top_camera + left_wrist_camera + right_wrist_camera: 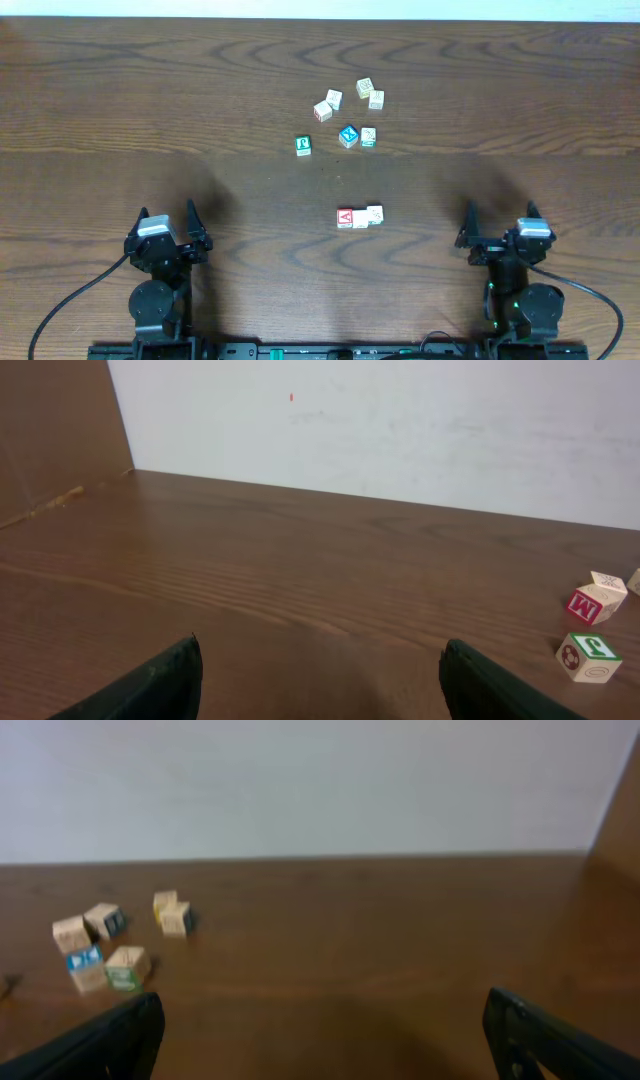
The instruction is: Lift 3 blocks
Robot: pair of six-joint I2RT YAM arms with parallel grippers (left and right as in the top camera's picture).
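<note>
Green-faced cube (303,146), blue-faced cube (348,136) near it, brown wooden table (150,100), white wall (400,420) behind.

a robotics lab or test bench, by the look of it. a bare, dark wood-grain desk (120,100) stands against a plain white wall (400,430). a left arm (160,262) and a right arm (522,262), both small and black, sit at its near edge on a black rail (300,352), cables (62,308) trailing off. the only props are small wooden alphabet cubes (360,216).
</note>
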